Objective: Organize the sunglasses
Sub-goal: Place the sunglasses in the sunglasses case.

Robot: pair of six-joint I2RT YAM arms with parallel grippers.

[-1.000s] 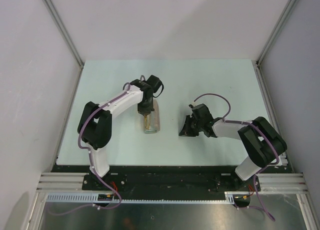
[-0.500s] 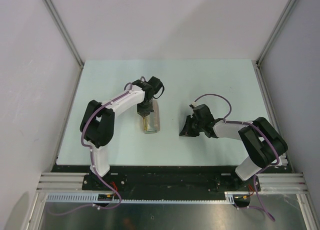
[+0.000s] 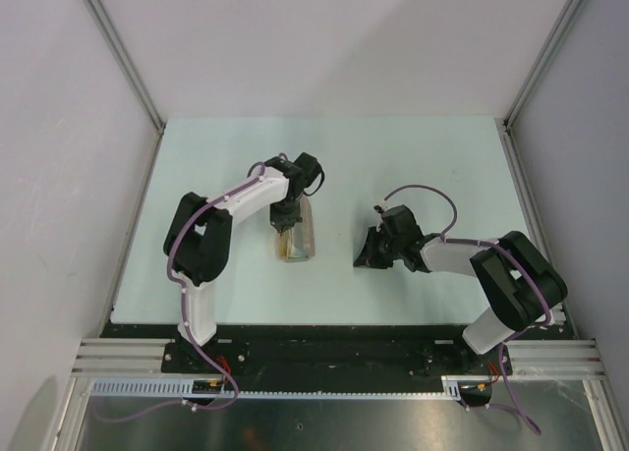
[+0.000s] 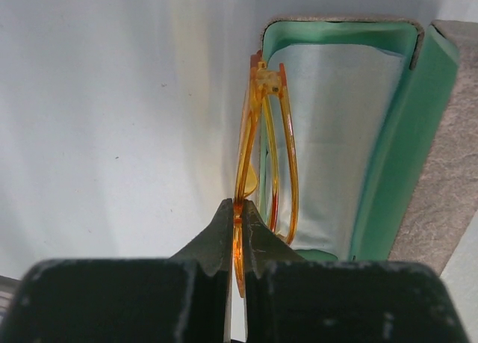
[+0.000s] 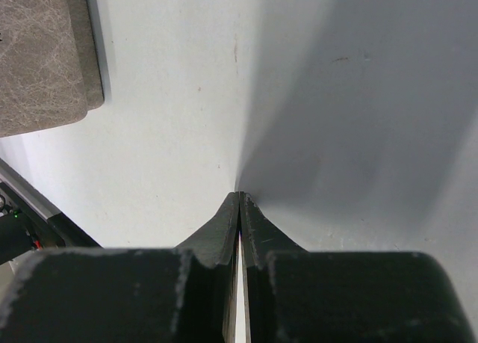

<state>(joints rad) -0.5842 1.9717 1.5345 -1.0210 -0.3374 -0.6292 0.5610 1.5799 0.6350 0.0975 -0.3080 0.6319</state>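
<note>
My left gripper (image 4: 239, 208) is shut on the yellow-orange sunglasses (image 4: 261, 149), pinching the edge of the frame. The folded glasses hang at the left rim of the open grey-beige case (image 4: 441, 156), over its green lining and a pale blue cloth (image 4: 336, 134) inside. In the top view the left gripper (image 3: 285, 227) stands over the case (image 3: 300, 237), and the sunglasses (image 3: 286, 243) show as a small orange spot. My right gripper (image 3: 366, 257) rests low over the table, to the right of the case, shut and empty. In the right wrist view its fingertips (image 5: 239, 197) are pressed together.
The pale table (image 3: 413, 166) is walled by white panels at the back and sides. A corner of the grey case (image 5: 45, 59) shows at the upper left of the right wrist view. The black front rail (image 3: 334, 343) runs along the near edge.
My left arm has shifted slightly, its elbow moving right, while the gripper stays over the case with the sunglasses. The right arm has barely moved.
</note>
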